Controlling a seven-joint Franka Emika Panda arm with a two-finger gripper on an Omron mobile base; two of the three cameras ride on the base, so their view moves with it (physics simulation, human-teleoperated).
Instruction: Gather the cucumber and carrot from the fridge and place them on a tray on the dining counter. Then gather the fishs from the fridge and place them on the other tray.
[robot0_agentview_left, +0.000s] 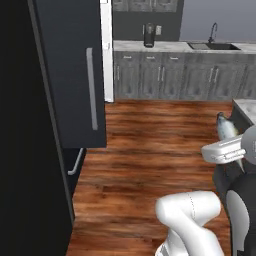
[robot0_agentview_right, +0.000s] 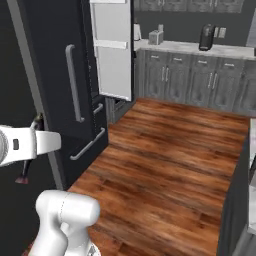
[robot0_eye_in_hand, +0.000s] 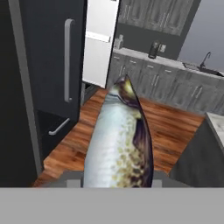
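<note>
Fish (robot0_eye_in_hand: 117, 144), silver-grey and speckled, juts from the robot's jaws, pinched around its middle above the wood floor (robot0_agentview_left: 150, 145), between the black fridge (robot0_agentview_left: 70, 75) and the marble desk (robot0_agentview_left: 246, 106). The carry is underway; next, seemingly, a swing toward the desk's tray.

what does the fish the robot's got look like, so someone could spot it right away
Start at the black fridge on the left, then look across the wood floor to the hand. Rising from it is the silver-grey fish: slim, pale-bellied, with dark speckles and a dark edge down one side.
</note>
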